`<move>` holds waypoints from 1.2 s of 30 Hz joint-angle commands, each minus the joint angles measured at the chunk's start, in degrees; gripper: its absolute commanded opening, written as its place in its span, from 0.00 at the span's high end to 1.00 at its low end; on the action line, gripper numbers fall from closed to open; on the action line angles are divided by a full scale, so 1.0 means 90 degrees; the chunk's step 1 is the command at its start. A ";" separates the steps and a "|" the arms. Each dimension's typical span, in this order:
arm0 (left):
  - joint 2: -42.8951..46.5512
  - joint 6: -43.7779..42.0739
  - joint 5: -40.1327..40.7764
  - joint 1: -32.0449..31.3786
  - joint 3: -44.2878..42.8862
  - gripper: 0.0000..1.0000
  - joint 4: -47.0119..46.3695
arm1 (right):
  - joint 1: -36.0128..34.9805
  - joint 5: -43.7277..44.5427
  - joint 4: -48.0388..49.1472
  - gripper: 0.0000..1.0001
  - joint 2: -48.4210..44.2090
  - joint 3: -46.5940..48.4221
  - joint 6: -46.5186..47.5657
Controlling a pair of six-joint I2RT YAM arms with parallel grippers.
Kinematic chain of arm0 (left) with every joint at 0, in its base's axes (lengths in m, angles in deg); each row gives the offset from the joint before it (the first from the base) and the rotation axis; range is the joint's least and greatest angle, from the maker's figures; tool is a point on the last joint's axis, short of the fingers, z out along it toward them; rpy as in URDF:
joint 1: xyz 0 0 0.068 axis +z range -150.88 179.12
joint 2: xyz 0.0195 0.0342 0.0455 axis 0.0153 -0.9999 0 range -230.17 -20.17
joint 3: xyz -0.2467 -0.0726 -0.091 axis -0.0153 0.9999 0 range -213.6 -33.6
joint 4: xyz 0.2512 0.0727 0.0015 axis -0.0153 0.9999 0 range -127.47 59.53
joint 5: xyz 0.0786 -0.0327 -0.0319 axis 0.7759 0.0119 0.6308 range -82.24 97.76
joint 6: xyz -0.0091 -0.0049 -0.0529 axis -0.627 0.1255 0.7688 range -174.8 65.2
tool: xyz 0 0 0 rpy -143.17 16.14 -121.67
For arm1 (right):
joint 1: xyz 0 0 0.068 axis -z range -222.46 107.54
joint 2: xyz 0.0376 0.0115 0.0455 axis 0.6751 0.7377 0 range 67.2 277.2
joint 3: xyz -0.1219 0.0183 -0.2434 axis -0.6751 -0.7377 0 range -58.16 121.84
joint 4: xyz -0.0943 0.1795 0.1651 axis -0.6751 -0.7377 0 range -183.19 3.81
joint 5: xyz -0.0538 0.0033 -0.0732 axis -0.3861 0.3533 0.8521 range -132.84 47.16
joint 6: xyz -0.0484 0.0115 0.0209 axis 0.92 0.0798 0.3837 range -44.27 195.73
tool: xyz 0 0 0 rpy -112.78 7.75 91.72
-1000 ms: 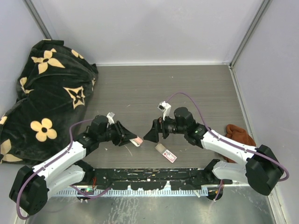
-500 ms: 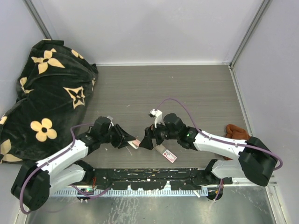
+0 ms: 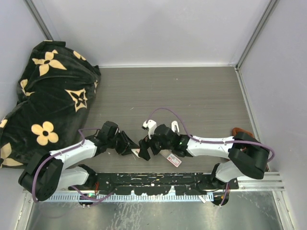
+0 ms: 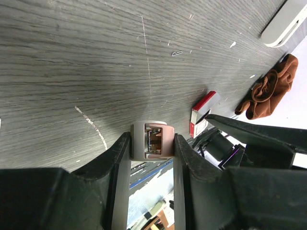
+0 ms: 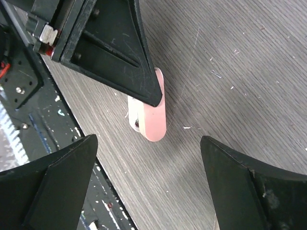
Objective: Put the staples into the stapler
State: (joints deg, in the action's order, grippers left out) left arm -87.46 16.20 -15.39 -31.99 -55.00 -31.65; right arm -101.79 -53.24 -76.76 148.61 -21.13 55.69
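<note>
While my left gripper is pinching the little pink-and-white stapler between both fingers, end-on to the wrist cam so I can see the metal guts inside it, the right gripper is hanging right in front of it with its fingers spread wide and nothing in them. From the right wrist cam the stapler sits between those two open fingers, not touching either one. Can't tell if the stapler is resting on the table or just above it. The staple box, red and white, is lying flat on the table just to the right of the grippers, beside the right arm, nobody holding it. Brown rag is further off to the right, and the black flowery blanket is piled up at the far left.
</note>
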 commanded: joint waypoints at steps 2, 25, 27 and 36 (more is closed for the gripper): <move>0.0031 -0.0240 -0.0046 0.0019 -0.0021 0.92 -0.0317 | -0.0459 0.1226 0.0385 0.05 0.0172 0.0245 0.0623; 0.2685 -0.0923 -0.0916 0.0056 0.0148 0.99 -0.1870 | 0.0667 -0.1403 0.1651 0.00 -0.2262 -0.1036 -0.1297; 0.2731 -0.0687 -0.0983 0.0059 0.0083 1.00 -0.1986 | 0.0679 -0.1662 0.2014 0.00 -0.2402 -0.1230 -0.1323; 0.2600 0.0534 -0.1480 0.0088 0.0021 1.00 -0.3232 | 0.0753 -0.1997 0.2984 0.14 -0.2569 -0.1753 -0.1602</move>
State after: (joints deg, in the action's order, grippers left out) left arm -63.96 16.48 -24.53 -31.49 -51.97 -51.69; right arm -95.59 -68.03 -57.20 126.66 -37.21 42.41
